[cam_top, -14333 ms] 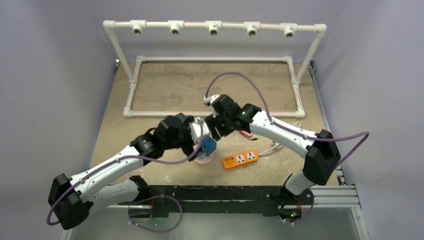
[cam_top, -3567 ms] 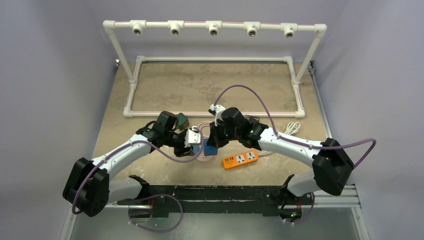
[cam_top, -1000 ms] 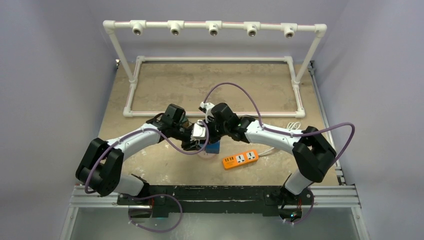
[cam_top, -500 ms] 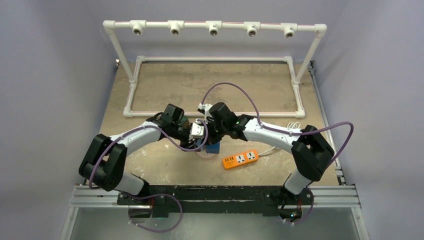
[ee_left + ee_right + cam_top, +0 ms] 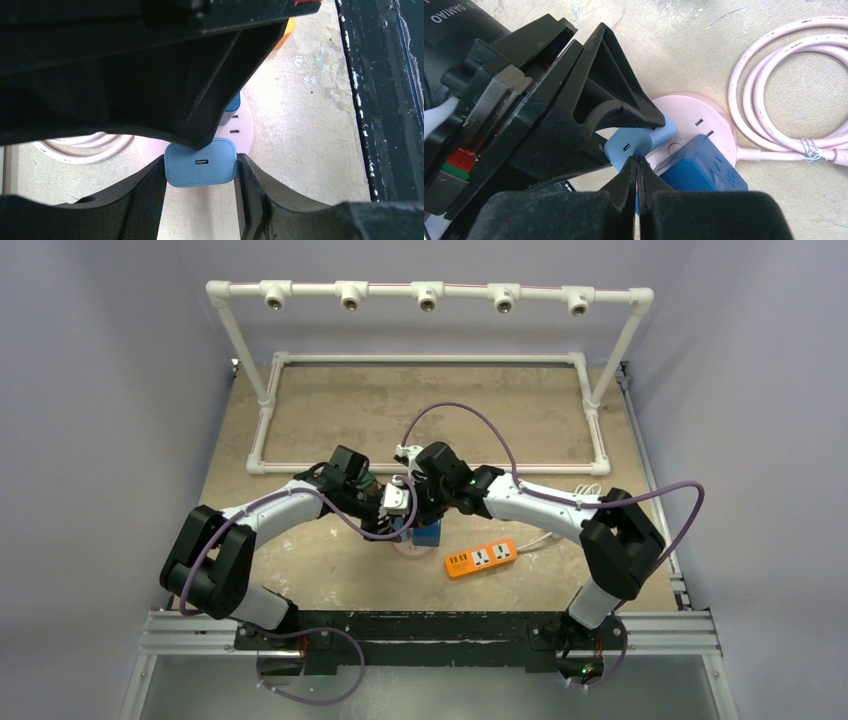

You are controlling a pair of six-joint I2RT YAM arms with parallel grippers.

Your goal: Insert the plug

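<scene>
The plug [image 5: 201, 163] is a light-blue charger block with a small slot in its upper face. My left gripper [image 5: 200, 186] is closing on its two sides, holding it over the round pink socket base [image 5: 704, 111]. In the right wrist view the plug [image 5: 633, 142] sits just ahead of my right gripper [image 5: 637, 163], which is shut, its joined tips touching the plug's near edge. Whether the plug's pins are in the base is hidden. From above, both grippers meet at the table's middle, left gripper [image 5: 393, 523] beside right gripper [image 5: 415, 516].
A darker blue cube adapter [image 5: 700, 169] stands on the pink base next to the plug. A coiled pink cable [image 5: 789, 100] lies beside it. An orange power strip [image 5: 481, 558] lies to the right, and a white pipe frame [image 5: 430, 360] stands at the back.
Over the last second both arms have stayed almost still over the pink base. The left gripper is closing, and the right gripper stays shut.
</scene>
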